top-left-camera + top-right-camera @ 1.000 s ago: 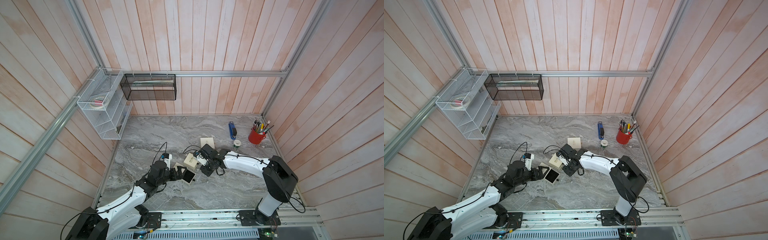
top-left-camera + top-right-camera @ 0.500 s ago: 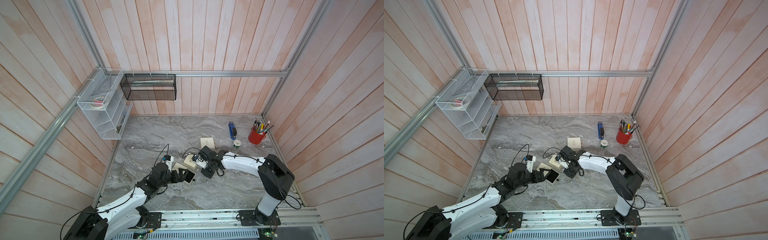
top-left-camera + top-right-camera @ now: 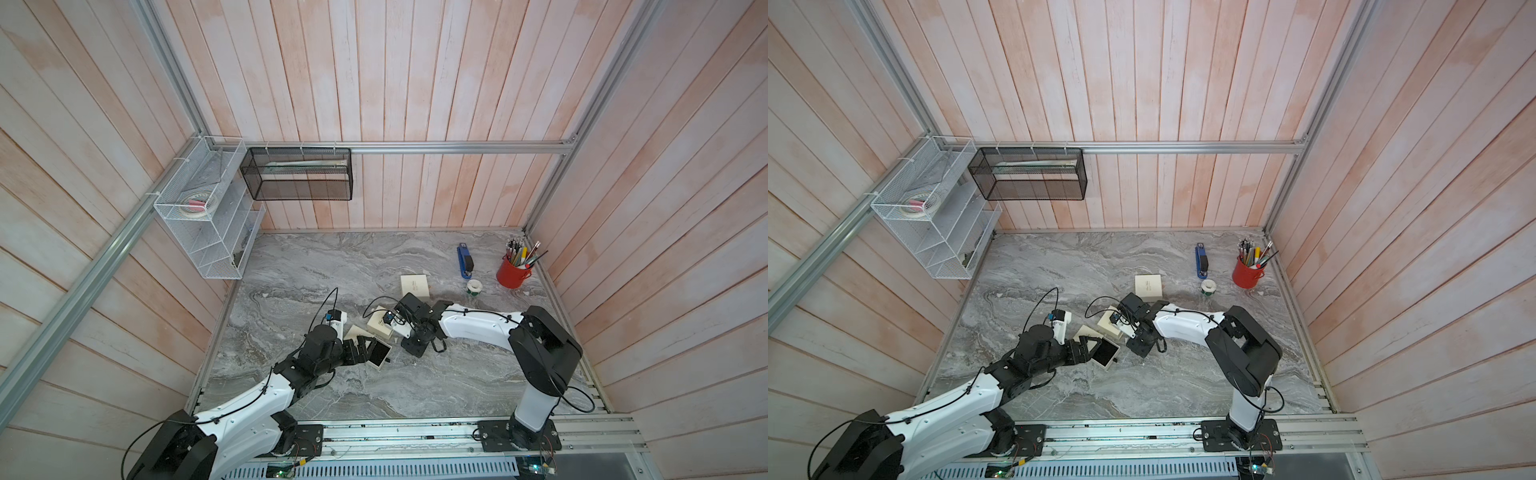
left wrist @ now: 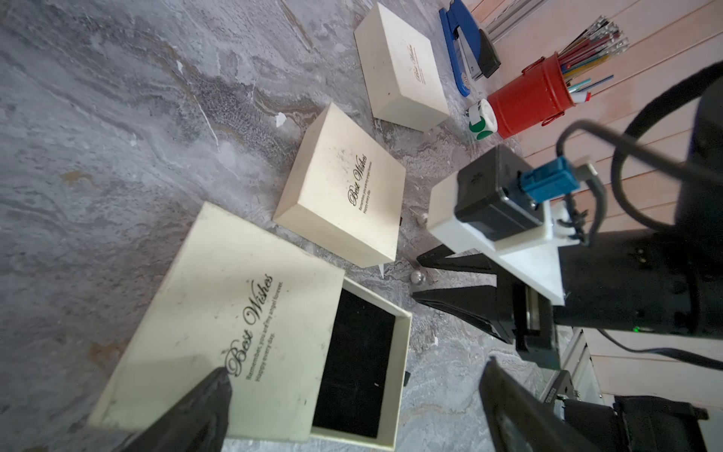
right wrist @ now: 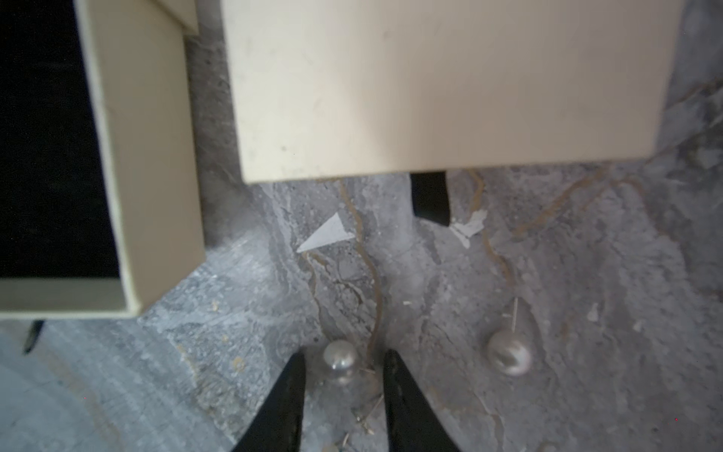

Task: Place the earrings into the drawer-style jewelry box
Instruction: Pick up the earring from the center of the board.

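The drawer-style jewelry box (image 4: pixel 234 313) is cream, and its black-lined drawer (image 4: pixel 356 364) is pulled out; in both top views it lies mid-table (image 3: pixel 379 355) (image 3: pixel 1105 353). My left gripper (image 4: pixel 356 366) stands wide open at the box, one finger over its cream sleeve. Two pearl earrings lie on the marble. One pearl (image 5: pixel 339 360) sits between the fingertips of my right gripper (image 5: pixel 345 354), with a gap showing on each side. The other pearl (image 5: pixel 508 352), with a thin post, lies free beside it. The left wrist view shows the same pearl (image 4: pixel 418 278) between the right fingers.
A closed cream box (image 3: pixel 380 326) lies just behind the earrings, and another (image 3: pixel 414 284) lies farther back. A blue stapler (image 3: pixel 465 261), a tape roll (image 3: pixel 473 286) and a red pen cup (image 3: pixel 513 272) stand at the back right. Wire racks (image 3: pixel 208 216) hang on the left wall.
My right gripper has edged slightly towards the table's front and its jaws have narrowed a little round the pearl. The left arm has barely moved.
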You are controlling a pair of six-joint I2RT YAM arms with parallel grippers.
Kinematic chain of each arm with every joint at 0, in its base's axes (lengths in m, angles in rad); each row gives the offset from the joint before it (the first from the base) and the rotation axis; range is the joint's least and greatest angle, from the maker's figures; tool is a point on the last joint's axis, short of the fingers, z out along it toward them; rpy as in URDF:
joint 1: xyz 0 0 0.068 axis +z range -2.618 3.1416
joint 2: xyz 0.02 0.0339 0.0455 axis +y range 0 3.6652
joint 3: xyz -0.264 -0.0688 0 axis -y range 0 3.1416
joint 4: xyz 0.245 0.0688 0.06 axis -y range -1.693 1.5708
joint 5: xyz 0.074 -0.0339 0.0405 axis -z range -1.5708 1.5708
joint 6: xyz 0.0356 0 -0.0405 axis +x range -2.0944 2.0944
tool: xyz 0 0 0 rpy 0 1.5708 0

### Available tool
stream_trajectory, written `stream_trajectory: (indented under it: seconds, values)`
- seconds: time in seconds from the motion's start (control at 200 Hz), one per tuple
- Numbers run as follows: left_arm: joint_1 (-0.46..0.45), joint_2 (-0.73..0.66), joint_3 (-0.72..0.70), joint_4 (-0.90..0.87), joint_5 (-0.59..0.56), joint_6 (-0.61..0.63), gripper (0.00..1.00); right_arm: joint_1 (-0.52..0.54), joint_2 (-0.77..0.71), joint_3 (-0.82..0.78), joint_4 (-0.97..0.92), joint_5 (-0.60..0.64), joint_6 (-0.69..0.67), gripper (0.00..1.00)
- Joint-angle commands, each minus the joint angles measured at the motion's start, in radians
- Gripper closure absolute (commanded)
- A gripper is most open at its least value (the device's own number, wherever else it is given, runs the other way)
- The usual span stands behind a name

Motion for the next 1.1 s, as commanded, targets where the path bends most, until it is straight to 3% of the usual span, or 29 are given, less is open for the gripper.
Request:
stream_trajectory:
  seconds: [0.0, 1.095]
  values:
    - [-0.002, 0.01, 0.025, -0.02, -0.023, 0.021, 0.0, 0.0, 0.038, 0.019, -0.004, 0.024, -0.008, 0.65]
    - [-0.002, 0.052, 0.06, -0.022, -0.023, 0.041, 0.0, -0.04, 0.065, 0.039, -0.017, 0.025, 0.034, 0.75]
